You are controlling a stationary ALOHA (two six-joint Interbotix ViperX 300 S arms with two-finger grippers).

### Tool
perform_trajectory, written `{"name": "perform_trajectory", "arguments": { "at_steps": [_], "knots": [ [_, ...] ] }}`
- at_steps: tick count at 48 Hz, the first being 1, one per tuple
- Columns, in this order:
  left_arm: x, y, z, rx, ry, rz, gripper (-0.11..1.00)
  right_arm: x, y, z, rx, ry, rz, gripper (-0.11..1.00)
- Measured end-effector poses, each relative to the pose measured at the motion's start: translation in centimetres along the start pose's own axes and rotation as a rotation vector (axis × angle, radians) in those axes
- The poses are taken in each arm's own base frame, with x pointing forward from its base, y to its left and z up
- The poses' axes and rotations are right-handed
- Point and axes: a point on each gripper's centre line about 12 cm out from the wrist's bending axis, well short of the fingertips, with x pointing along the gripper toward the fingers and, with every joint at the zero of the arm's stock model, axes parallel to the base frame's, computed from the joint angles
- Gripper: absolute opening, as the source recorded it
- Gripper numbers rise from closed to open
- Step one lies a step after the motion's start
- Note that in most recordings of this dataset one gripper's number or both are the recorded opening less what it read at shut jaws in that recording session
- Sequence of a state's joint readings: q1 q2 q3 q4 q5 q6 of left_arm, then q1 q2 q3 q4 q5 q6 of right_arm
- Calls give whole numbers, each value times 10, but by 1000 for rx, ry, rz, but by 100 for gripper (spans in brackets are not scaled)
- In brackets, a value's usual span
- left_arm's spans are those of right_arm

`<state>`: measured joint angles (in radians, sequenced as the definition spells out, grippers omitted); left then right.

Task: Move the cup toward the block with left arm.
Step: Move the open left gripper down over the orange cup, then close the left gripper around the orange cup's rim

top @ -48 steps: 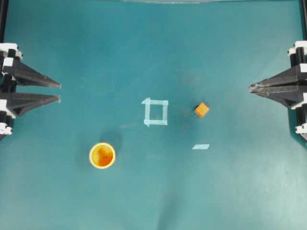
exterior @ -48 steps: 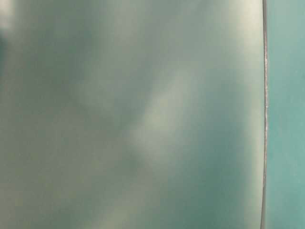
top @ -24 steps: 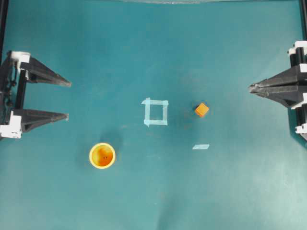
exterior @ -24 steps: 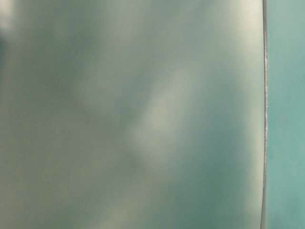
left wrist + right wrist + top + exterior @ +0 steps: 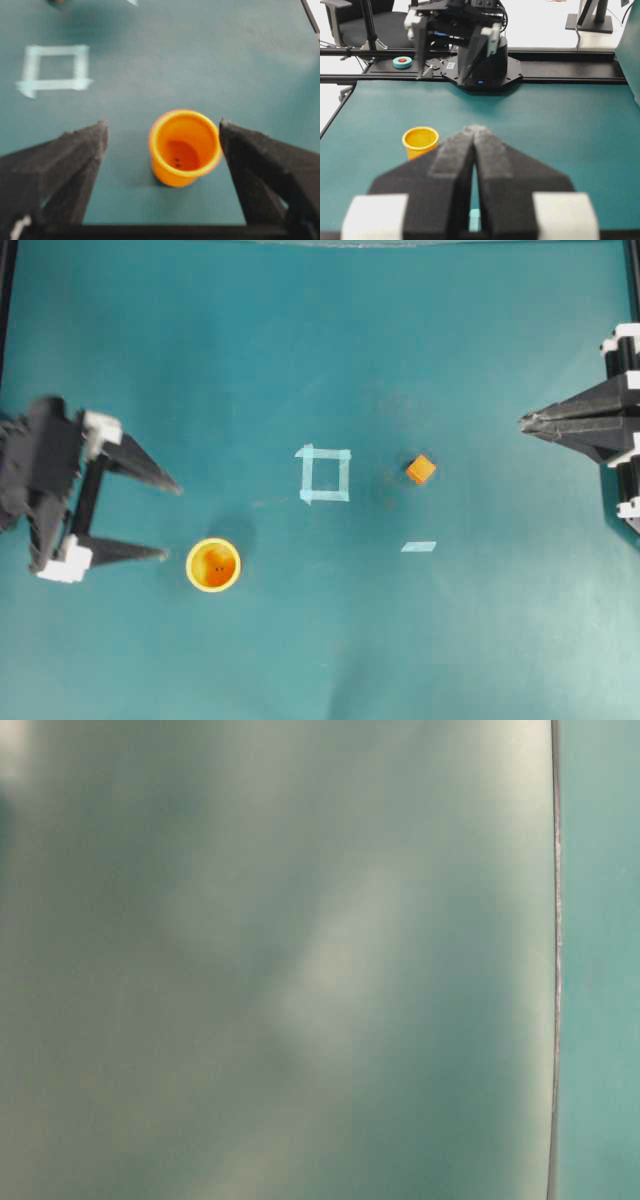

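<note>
Cup [image 5: 213, 565] sits upright on the teal table [image 5: 320, 650], just ahead of our left gripper [image 5: 172, 521], whose two black fingers are spread wide and hold nothing. From the left wrist view the cup [image 5: 185, 147] stands between the fingertips, apart from both. Farther out lies a pale blue tape square [image 5: 324, 474], then the orange block [image 5: 421, 469], with a tape strip [image 5: 419, 546] near it. Our right gripper [image 5: 524, 422] rests pinched together at the far edge.

Yellow-rimmed orange cup [image 5: 213, 565], orange block [image 5: 421, 469], teal table [image 5: 320, 640].
</note>
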<state>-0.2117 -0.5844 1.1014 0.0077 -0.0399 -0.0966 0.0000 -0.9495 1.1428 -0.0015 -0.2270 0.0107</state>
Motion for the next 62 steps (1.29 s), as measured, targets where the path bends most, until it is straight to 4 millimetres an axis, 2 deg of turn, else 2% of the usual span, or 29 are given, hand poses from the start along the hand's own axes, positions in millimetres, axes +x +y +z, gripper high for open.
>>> {"name": "perform_trajectory", "arguments": {
  "at_steps": [12, 21, 37, 52, 62],
  "knots": [
    [36, -24, -6, 43, 107, -65, 87, 0, 0, -1, 0, 9, 0, 0],
    [54, -26, -17, 52, 174, -66, 87, 0, 0, -1, 0, 9, 0, 0],
    [62, -25, -28, 53, 216, -60, 87, 0, 0, -1, 0, 11, 0, 0],
    [69, -8, -33, 20, 233, -9, 87, 0, 0, -1, 0, 11, -2, 0],
    [74, -7, -34, 13, 210, -8, 87, 0, 0, -1, -2, 9, 0, 0]
  ]
}}
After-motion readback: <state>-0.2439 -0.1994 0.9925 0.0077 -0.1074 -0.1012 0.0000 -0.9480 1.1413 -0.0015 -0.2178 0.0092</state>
